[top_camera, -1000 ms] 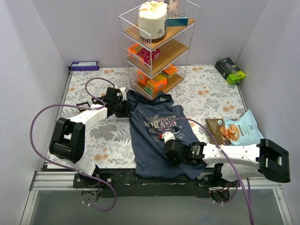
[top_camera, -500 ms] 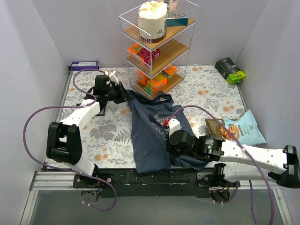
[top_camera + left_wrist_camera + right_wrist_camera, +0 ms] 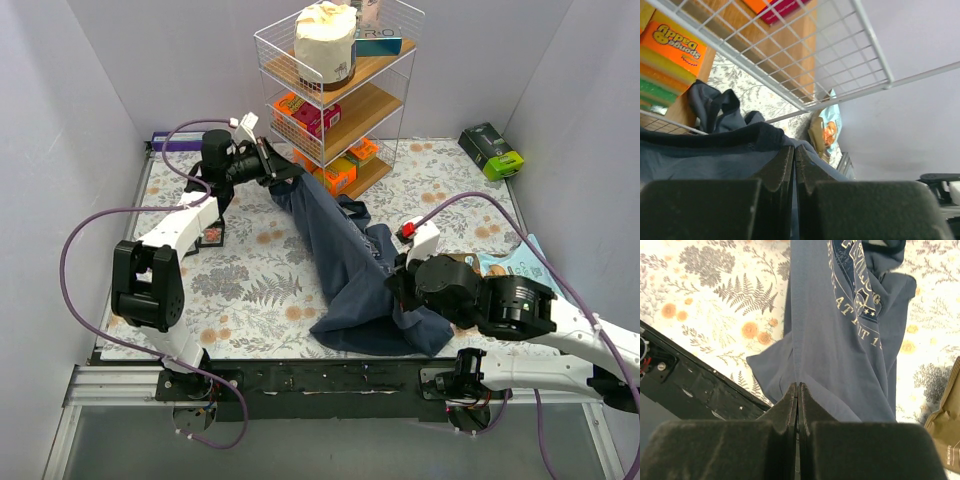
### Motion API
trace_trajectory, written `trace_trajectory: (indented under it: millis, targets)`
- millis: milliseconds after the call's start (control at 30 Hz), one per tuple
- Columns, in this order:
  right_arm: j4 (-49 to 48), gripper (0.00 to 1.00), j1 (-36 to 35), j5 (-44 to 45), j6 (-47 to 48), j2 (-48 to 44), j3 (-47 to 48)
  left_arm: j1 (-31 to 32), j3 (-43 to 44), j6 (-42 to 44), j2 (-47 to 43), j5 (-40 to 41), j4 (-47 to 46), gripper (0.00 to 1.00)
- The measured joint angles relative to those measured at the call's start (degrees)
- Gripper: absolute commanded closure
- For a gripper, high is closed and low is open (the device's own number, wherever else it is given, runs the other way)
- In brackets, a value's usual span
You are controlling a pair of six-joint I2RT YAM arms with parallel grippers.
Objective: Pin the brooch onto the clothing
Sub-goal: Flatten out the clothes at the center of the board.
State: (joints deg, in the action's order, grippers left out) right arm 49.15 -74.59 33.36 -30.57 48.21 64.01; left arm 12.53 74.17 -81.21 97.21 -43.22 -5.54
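Left hand [image 3: 794, 152] and right hand [image 3: 798, 388] each pinch the clothing [image 3: 840, 340] tight.

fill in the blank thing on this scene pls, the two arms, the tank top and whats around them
1. The left gripper and the right gripper are each ___ on the clothing.
2. The left gripper holds its end of the clothing close to the wire shelf, which has ___ wooden tiers.
3. In the top view, the teal snack bag lies on the ___ side of the table.

Missing words: shut; three; right
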Motion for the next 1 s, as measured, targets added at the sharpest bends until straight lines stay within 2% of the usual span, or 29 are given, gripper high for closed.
trace_trajectory:
  millis: [133, 233, 467, 500, 533, 567, 600, 667, 700, 733, 900, 1000]
  targets:
    - [-1.38, 0.99, 0.00, -1.68, 1.97, 0.72, 1.16, -2.54, -1.11, -3.32, -0.57, -2.67, -4.17, 1.00]
    - [-6.84, 0.99, 0.11, -6.47, 3.52, 5.07, 0.59, -6.75, -4.33, -3.34, -2.25, -3.76, -4.39, 1.00]
    - [-27.41, 0.99, -2.78, -21.29, 6.01, 26.95, -0.61, -15.28, -8.04, 6.27, -4.33, 0.94, 6.58, 0.98]
    - [-29.24, 0.88, -3.63, -23.21, 6.47, 31.21, 0.79, -15.74, -8.13, 7.63, -4.33, 1.64, 7.96, 0.89]
    - [-31.01, 0.77, -4.35, -25.05, 6.84, 35.50, 2.58, -16.09, -8.20, 9.62, -4.33, 2.54, 9.94, 0.71]
    - [-32.06, 0.66, -5.03, -26.93, 7.06, 39.80, 5.01, -16.15, -8.22, 11.10, -4.33, 3.17, 11.28, 0.35]
    - [-32.79, 0.43, -5.62, -28.96, 7.26, 43.52, 7.63, -16.15, -8.22, 12.72, -4.33, 4.11, 12.13, 0.21]
    - [-33.99, 0.27, -6.84, -32.24, 7.69, 48.85, 11.80, -16.11, -8.26, 15.28, -4.44, 6.08, 13.14, 0.04]
    - [-34.29, 0.19, -7.19, -33.09, 8.00, 49.88, 12.70, -16.06, -8.46, 16.15, -4.72, 7.10, 13.60, 0.02]
    - [-34.67, 0.18, -7.78, -33.75, 8.50, 50.31, 13.07, -16.09, -8.92, 16.79, -5.31, 8.41, 13.94, 0.02]
    - [-34.91, 0.16, -7.32, -33.20, 9.53, 46.10, 10.73, -16.06, -13.94, 18.21, -14.58, 14.51, 15.30, 0.02]
    - [-34.95, 0.15, -3.08, -32.04, 9.75, 39.41, 4.85, -15.85, -18.51, 17.73, -22.82, 17.42, 15.41, 0.02]
